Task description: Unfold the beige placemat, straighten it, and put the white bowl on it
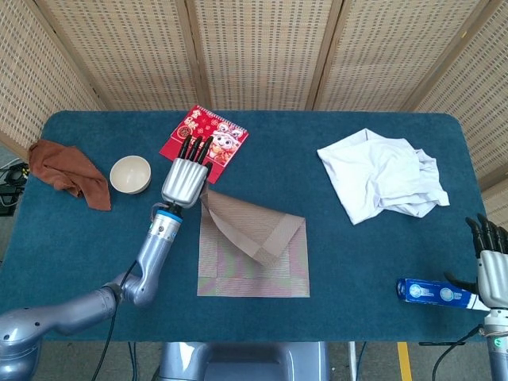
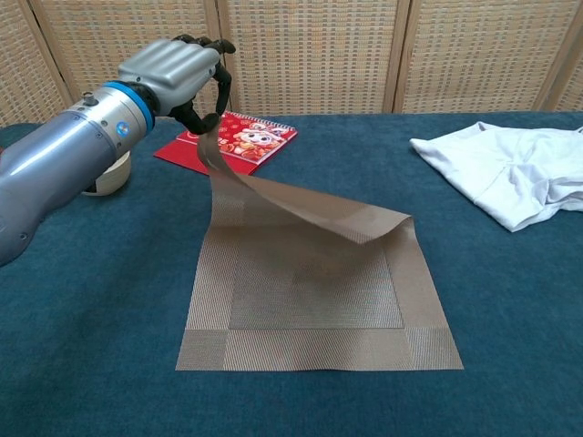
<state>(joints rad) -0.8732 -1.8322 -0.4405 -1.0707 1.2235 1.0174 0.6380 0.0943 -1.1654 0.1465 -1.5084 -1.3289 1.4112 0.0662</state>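
Chest view first: the left hand (image 2: 178, 73) has a corner of the beige placemat (image 2: 314, 291) pinched between thumb and curled fingers, lifted high above the table (image 2: 510, 300), and the flap trails down from that grip to the fold at the mat's far right corner. The lower layer lies flat and square, near the front edge of the table. This looks like the unfolding step, well under way but not finished: the flap hangs in the air over the mat's far half. The white bowl (image 1: 130, 174) waits left of the placemat, just beside the brown cloth (image 1: 67, 171), with the red calendar (image 1: 204, 143) beyond the mat. The right hand (image 1: 490, 266) sits far to the placemat's right by a blue packet (image 1: 429, 291), fingers straight and apart, holding nothing. Next, I'd judge, the corner needs carrying away from the fold and laying down flat, then smoothing before the bowl goes on.
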